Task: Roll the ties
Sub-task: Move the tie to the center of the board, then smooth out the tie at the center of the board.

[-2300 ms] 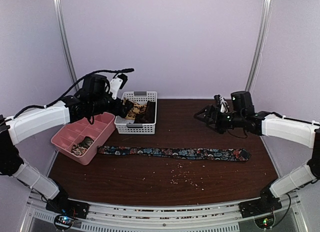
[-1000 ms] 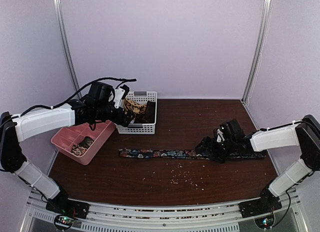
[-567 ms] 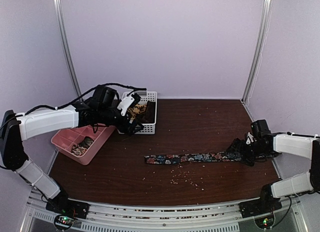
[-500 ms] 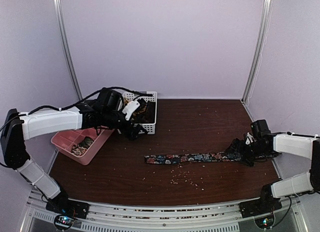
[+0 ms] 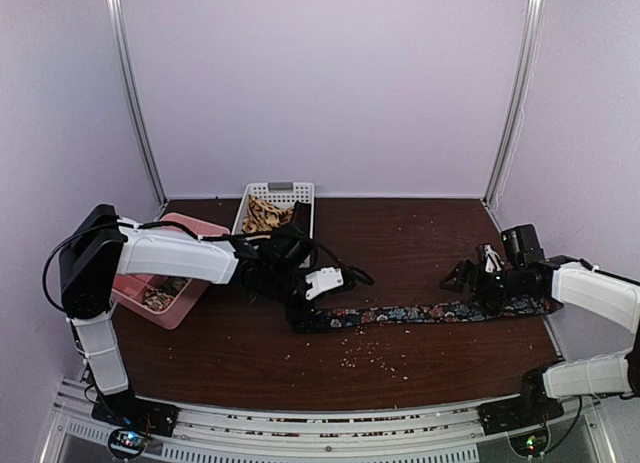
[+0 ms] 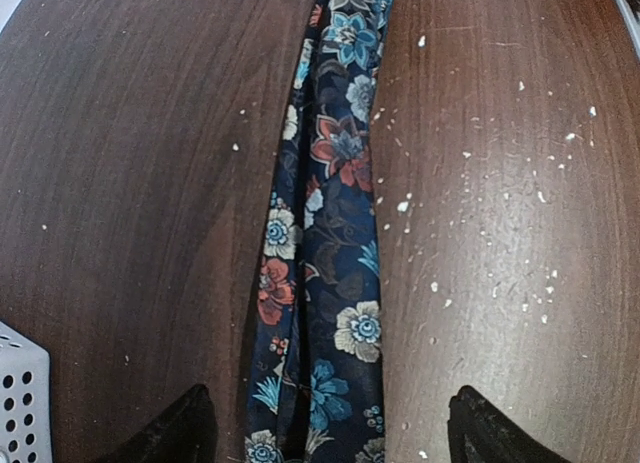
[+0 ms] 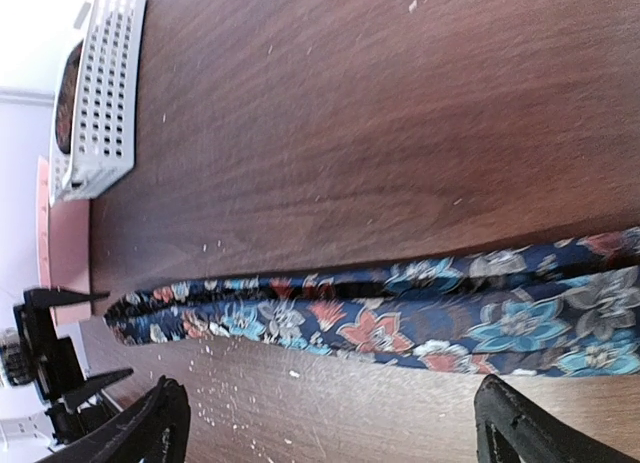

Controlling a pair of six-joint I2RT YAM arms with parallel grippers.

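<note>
The dark floral tie (image 5: 420, 311) lies flat across the table, left to right. My left gripper (image 5: 303, 305) is low over its left end. In the left wrist view the tie (image 6: 340, 203) runs between the two open fingers of this gripper (image 6: 330, 433), which straddle it without pinching. My right gripper (image 5: 462, 283) hovers open just above the tie's right part. In the right wrist view the tie (image 7: 400, 318) lies just beyond the open gripper (image 7: 340, 428). A tan patterned tie (image 5: 263, 218) sits in the white basket (image 5: 280, 190).
The pink tray (image 5: 190, 221) with small items stands at the left, partly behind my left arm. Pale crumbs (image 5: 370, 355) are scattered on the brown table in front of the tie. In the right wrist view the basket (image 7: 95, 93) is at the far left.
The right gripper dragged the floral tie rightward, then let go and rose a little. The left arm swung from the basket down to the tie's left end.
</note>
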